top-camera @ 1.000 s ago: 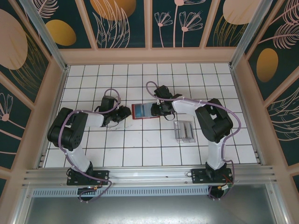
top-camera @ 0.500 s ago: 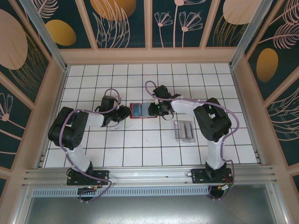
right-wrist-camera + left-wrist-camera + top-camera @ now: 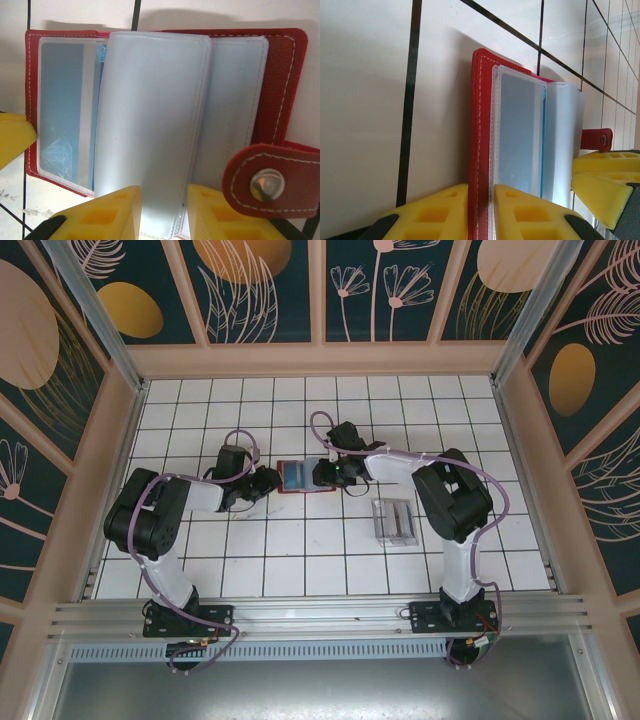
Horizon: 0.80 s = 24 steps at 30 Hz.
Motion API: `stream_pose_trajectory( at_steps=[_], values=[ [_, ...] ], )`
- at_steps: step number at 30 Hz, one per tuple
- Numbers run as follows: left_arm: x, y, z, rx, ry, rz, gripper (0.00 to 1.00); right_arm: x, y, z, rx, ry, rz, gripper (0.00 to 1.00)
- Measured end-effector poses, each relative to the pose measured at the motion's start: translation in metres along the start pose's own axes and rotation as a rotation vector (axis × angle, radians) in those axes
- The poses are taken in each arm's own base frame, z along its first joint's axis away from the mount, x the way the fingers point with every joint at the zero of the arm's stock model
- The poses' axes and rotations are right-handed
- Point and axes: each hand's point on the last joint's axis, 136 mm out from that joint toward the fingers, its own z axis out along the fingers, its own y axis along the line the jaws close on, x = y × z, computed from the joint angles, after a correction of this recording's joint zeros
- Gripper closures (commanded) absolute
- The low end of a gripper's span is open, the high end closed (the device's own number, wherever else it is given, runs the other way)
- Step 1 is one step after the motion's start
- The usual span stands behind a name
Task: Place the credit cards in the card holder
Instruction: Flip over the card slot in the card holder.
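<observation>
Tiled worktop [image 3: 300, 560] | left jaws clamp card holder [image 3: 479, 125] cover, right jaws open over its sleeve [image 3: 150, 125] | we should spread gently.

place: robot lab test booth | signs: white gridded table [image 3: 300, 560], leaf-patterned wall panels [image 3: 265, 300], arm bases [image 3: 190, 620] bolted to a metal rail [image 3: 320, 610]

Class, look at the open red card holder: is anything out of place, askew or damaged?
One frosted plastic sleeve of the small red folding card holder stands lifted off the other sleeves instead of lying flat, under the open fingers of the right gripper. The left gripper clamps the red cover's edge. Nothing looks torn or spilled.
</observation>
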Motion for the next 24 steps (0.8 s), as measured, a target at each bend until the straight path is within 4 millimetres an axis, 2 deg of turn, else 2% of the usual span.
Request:
stream_pose_trajectory(
  at_steps=[10, 18, 24],
  values=[
    [0.000, 0.000, 0.000, 0.000, 0.001, 0.001, 0.79, 0.000, 0.000, 0.000, -0.001, -0.001, 0.005, 0.82],
    [0.000, 0.000, 0.000, 0.001, 0.001, 0.001, 0.79, -0.002, 0.003, 0.000, -0.014, -0.006, 0.004, 0.72],
    [0.001, 0.000, 0.000, 0.000, 0.002, 0.002, 0.79, -0.008, 0.011, -0.001, -0.050, -0.022, 0.000, 0.68]
  ],
)
